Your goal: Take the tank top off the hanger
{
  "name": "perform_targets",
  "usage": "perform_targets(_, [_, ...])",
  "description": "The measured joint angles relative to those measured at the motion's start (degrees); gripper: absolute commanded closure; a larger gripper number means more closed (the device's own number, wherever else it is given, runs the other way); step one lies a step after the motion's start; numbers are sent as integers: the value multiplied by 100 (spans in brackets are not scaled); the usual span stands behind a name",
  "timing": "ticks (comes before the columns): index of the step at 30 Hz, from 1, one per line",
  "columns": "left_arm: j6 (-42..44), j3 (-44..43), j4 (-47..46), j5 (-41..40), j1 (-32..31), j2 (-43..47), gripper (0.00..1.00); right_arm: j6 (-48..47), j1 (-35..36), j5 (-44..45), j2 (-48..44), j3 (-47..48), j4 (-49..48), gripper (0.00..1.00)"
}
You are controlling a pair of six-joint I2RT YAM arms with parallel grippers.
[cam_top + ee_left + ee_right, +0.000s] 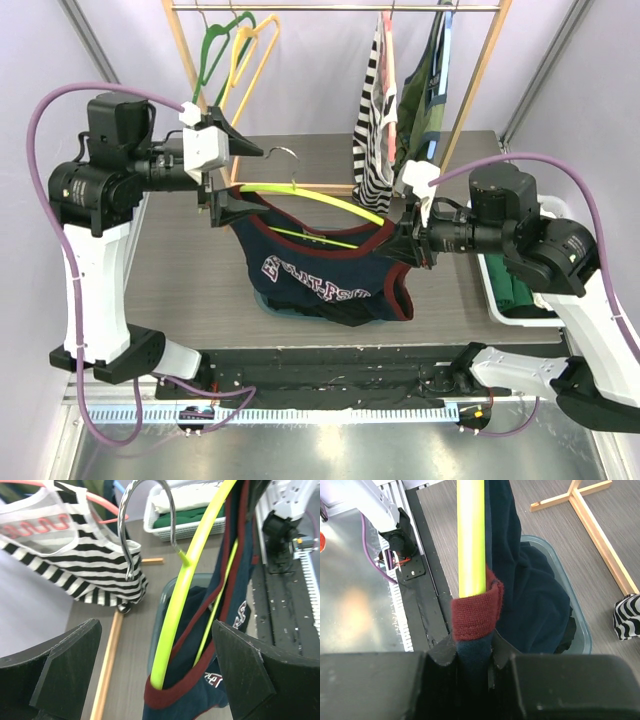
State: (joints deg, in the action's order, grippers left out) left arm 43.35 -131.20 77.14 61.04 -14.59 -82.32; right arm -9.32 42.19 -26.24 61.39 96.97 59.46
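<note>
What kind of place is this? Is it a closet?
Probably a robot test booth, not a closet: robot arms bolted at a table, plain walls around, plus a clothes rack and basket for practice.

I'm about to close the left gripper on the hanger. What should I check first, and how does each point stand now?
1. Right gripper shut on the tank top's maroon strap: ok.
2. Left gripper open, with the hanger arm between its fingers: ok.
3. Only the hanger sits between the left fingers: not ok, strap and fabric sit there too.
4. Hook free of the rail: ok.
5. Right gripper also pinches the hanger itself: cannot tell.
</note>
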Motion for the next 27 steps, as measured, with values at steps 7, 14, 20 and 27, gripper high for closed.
perform_targets(7, [-70,149,13,291,-234,-44,5,-129,0,-46,37,13,0,99])
perform_targets(14, [-168,382,46,350,-514,-81,69,-197,0,-166,160,168,-13,99])
perform_targets(20, [-251,402,44,367,-566,-111,73,-256,0,-240,232,195,-26,99])
perform_targets(27, [-341,402,50,350,-566,-109,96,-212,0,-87,105,-87,-297,62])
